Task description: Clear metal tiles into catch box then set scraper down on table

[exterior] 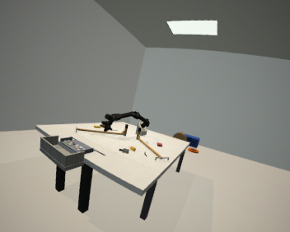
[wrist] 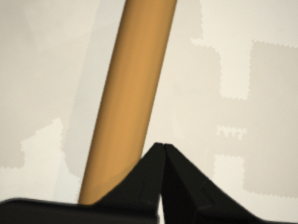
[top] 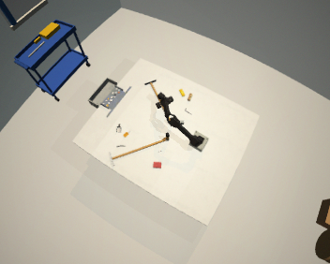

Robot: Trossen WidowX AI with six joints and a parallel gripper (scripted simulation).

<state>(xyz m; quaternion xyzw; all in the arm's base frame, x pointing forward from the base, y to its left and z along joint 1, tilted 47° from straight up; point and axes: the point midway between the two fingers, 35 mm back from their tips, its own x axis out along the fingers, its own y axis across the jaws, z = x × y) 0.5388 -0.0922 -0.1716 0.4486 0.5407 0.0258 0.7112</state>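
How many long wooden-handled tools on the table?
2. A dark-headed one lies partly beneath the arm in the top view; a pale-headed one lies nearer the red block. No sign of others hidden.

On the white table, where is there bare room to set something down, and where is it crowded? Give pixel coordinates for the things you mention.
Room: the table (top: 223,175) (exterior: 114,169) between the red block (top: 157,165) (exterior: 160,144) and the corner beyond the arm's base (top: 204,146). Crowded: around the gripper (top: 161,99) (exterior: 107,127) (wrist: 161,151), where a wooden handle (top: 154,89) (exterior: 97,131) (wrist: 127,90) lies close by.
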